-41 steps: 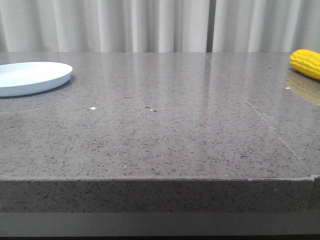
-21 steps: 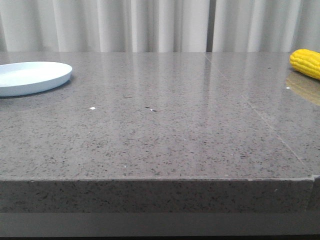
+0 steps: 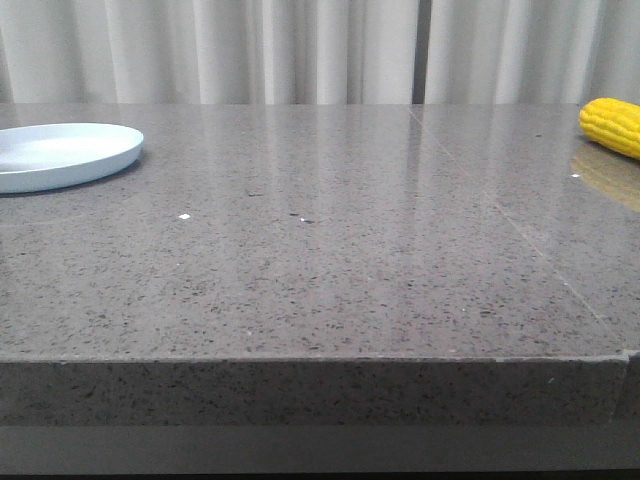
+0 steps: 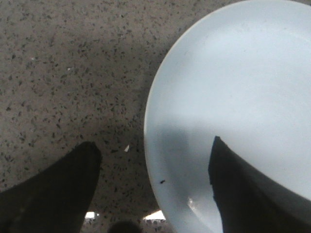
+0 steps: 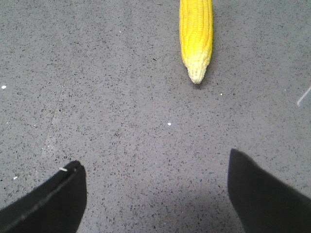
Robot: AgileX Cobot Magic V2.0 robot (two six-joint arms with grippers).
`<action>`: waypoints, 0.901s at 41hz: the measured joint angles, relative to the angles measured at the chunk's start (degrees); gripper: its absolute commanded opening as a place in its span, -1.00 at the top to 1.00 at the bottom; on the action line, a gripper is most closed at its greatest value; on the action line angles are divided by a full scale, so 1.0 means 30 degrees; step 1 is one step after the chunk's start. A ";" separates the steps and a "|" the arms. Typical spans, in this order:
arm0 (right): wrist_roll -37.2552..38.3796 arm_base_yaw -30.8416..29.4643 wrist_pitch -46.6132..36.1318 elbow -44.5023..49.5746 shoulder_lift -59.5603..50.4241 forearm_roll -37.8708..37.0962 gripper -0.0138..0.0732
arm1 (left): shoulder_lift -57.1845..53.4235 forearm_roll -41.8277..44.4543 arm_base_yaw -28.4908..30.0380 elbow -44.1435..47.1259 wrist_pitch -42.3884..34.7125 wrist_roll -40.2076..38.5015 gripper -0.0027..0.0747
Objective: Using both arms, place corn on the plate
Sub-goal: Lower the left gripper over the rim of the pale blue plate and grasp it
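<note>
Meanwhile both grippers spread: left gripper [image 4: 153, 189] straddling plate [image 4: 233, 87] rim, right gripper [image 5: 155, 194] near corn [image 5: 196, 34].

Soft, even light, pale glare streaking the polished counter [image 3: 330, 250] below the curtains [image 3: 300, 50], dark fingers [image 4: 53, 189] blurred, shadowing the plate [image 4: 233, 87].

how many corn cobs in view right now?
1. The corn lies on the grey table at its far right, partly cut off in the front view; the right wrist view shows its pale tip ahead of the open right gripper. None on the plate.
</note>
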 measured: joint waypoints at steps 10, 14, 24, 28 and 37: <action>0.0000 0.0000 0.0000 0.0000 0.0000 0.0000 -0.73 | 0.0955 -0.0115 0.0000 -0.0515 -0.0249 0.0000 -0.25; 0.0000 0.0000 0.0000 0.0000 0.0000 0.0000 -0.73 | 0.1306 -0.0201 0.0000 -0.0636 -0.0249 0.0000 -0.25; 0.0000 0.0000 0.0000 0.0000 0.0000 0.0000 -0.73 | 0.1502 -0.0776 0.0000 -0.0715 -0.0132 0.0663 0.00; 0.0000 0.0000 0.0000 0.0000 0.0000 0.0000 -0.73 | 0.1502 -0.1125 0.0000 -0.0707 0.0057 0.1073 0.25; 0.0000 0.0000 0.0000 0.0000 0.0000 0.0000 -0.73 | 0.1502 -0.1311 0.0000 -0.0707 0.0249 0.1232 0.79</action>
